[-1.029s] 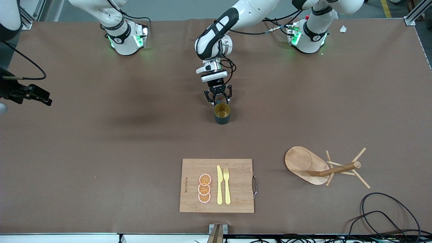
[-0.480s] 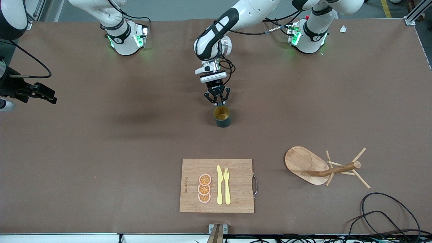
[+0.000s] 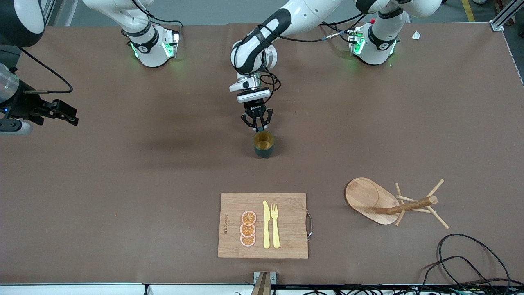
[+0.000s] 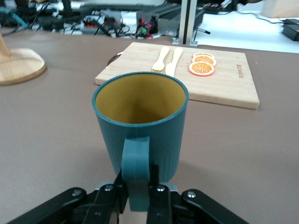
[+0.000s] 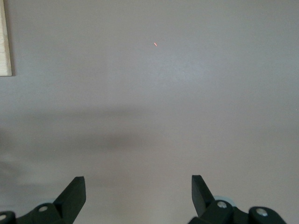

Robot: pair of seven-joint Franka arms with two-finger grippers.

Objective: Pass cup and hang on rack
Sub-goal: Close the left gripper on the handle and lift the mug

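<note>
The left gripper (image 3: 256, 128) is pinched tight on the loop handle (image 4: 135, 175) of the cup (image 3: 263, 144), with the handle sandwiched between its fingers in the left wrist view. From the gripper the cup's body lies at about five o'clock in the front view, mouth up, its long axis upright, at the middle of the table (image 3: 123, 184).

The right gripper (image 3: 61, 111) hangs over the right arm's end of the table, at about nine o'clock from the cup and well apart from it, its jaws spread wide and empty above bare tabletop.

The rack (image 3: 389, 203) stands at about four o'clock from the cup, nearer the front camera and toward the left arm's end, so the left arm looks closer to it than the right.

The cutting board (image 3: 286, 237), bearing orange slices (image 3: 248, 228), a knife (image 3: 266, 224) and a fork (image 3: 275, 225), lies at six o'clock from the cup. Nothing stands between the cup and either the right gripper or the rack.
</note>
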